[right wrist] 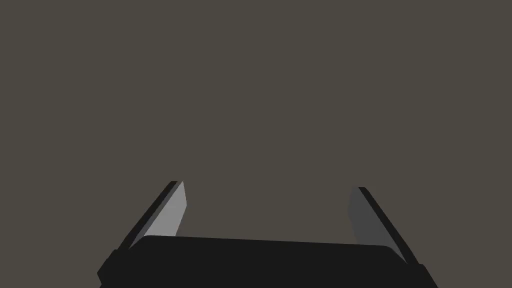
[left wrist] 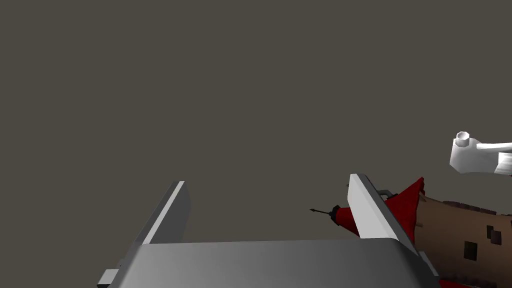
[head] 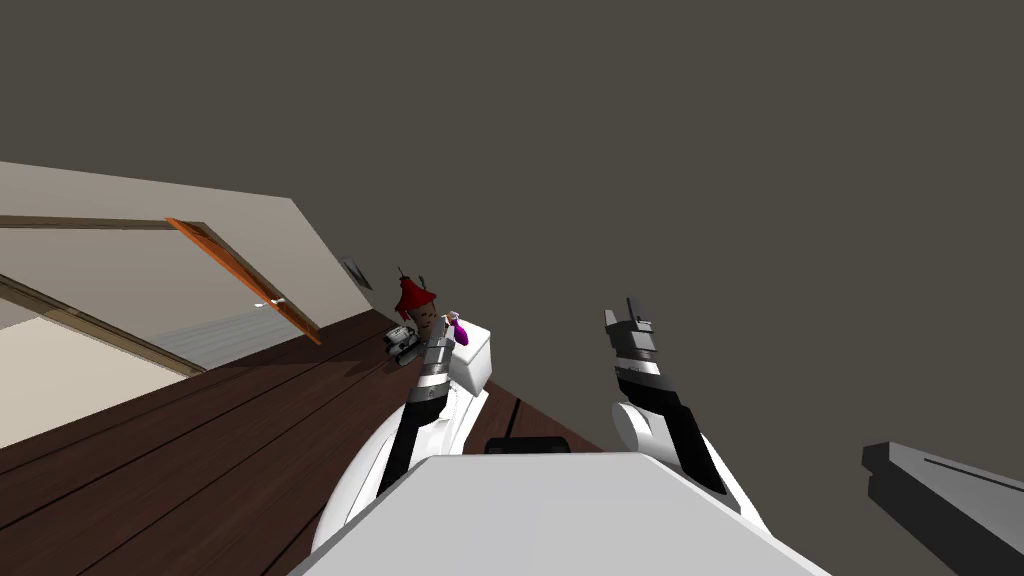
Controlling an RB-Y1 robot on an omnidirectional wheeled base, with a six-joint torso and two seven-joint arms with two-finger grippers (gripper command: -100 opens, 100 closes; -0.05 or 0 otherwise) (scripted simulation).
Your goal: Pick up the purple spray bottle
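The purple spray bottle (head: 460, 332) with a white trigger head stands on a white box-shaped fixture (head: 478, 365) against the dark grey wall. My left gripper (head: 432, 328) is still short of it, open, with nothing between its fingers (left wrist: 176, 205). In the left wrist view the bottle's white spray head (left wrist: 470, 154) lies off to the side, outside the fingers. A brown tower with a red pointed roof (left wrist: 450, 225) stands just past one finger, next to the bottle. My right gripper (head: 630, 318) is raised in front of the wall, open and empty (right wrist: 267, 192).
The red-roofed tower (head: 415, 296) and a small white and black object (head: 400, 342) sit beside the fixture. An orange door (head: 245, 272) stands open at the left over the dark wood floor (head: 200, 450). A grey slab (head: 940, 500) juts in at the lower right.
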